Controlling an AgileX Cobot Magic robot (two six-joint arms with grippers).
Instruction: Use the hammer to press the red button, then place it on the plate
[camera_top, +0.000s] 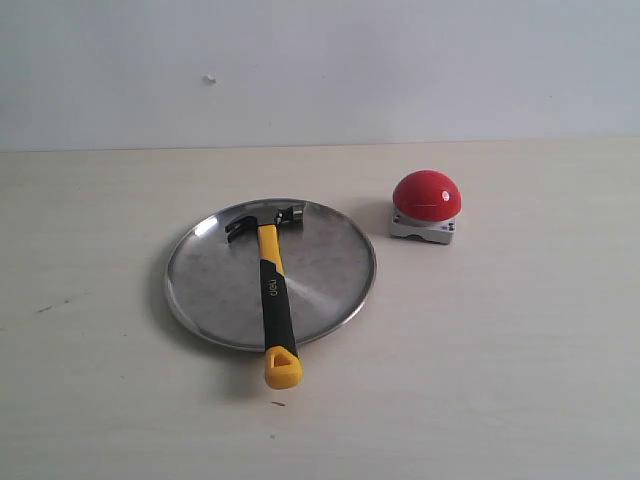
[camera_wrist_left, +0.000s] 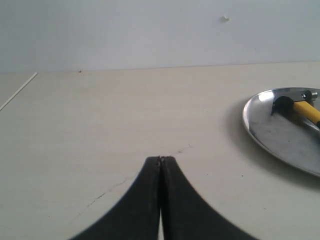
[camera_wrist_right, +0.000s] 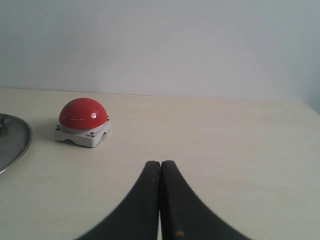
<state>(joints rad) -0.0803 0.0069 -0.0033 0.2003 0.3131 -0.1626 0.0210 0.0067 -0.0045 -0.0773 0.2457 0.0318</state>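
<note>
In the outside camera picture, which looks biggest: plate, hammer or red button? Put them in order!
1. The plate, covering most.
2. The hammer, about as long as the plate is wide but much thinner.
3. The red button, clearly smallest.

High frontal exterior view; low wrist views along the table (camera_top: 500, 380), plate (camera_top: 332, 262) in all.

The pale table (camera_top: 500, 380) bears the plate (camera_top: 325, 268) and the red button (camera_top: 427, 194).
</note>
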